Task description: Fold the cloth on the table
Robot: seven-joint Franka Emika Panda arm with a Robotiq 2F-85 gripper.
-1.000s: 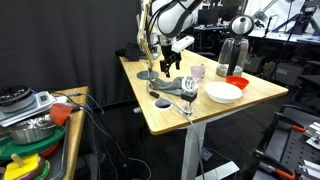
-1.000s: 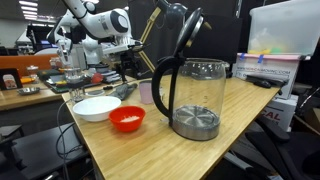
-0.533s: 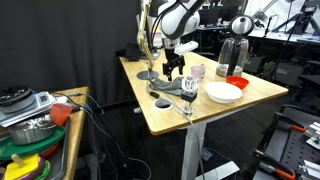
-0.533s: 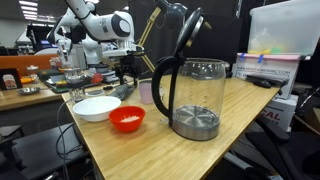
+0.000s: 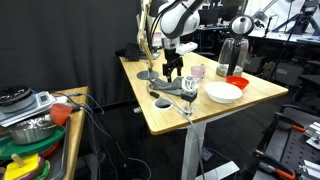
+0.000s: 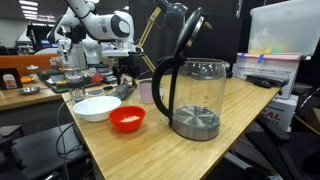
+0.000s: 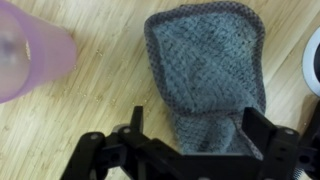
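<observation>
- The pincer (image 7: 193,118) stood spread wide with nothing in it. In the wrist view its two black fingers (image 7: 258,125) straddled the near end of the cloth (image 7: 205,70). Whether they touched the fabric I could not tell.
- The cloth lay on the table (image 7: 100,110), grey and knitted, with a hemmed border round its far end and a pucker between the fingers.
- On one side a pink cup (image 7: 28,58) stood apart from the cloth, with a strip of bare wood between them. On the opposite side the rim of a cable hole (image 7: 313,62) came near the cloth's edge.
- In an exterior view the pincer (image 5: 173,70) hung over the cloth (image 5: 176,87), which sat around the middle of the tabletop. The cable hole (image 5: 162,103) lay between the cloth and the front edge.
- The same view showed open wood at the table's near corner (image 5: 152,120), and a low shelf of pots (image 5: 30,125) well apart across a gap.
- Only the exterior views took in the white bowl and the red bowl (image 5: 237,81) and kettle (image 5: 236,55) beyond it.
- In an exterior view the kettle (image 6: 195,95) filled the foreground and the cloth was just a dark strip (image 6: 122,91) behind the white bowl (image 6: 97,107). Only the wrist view showed its weave and outline.
</observation>
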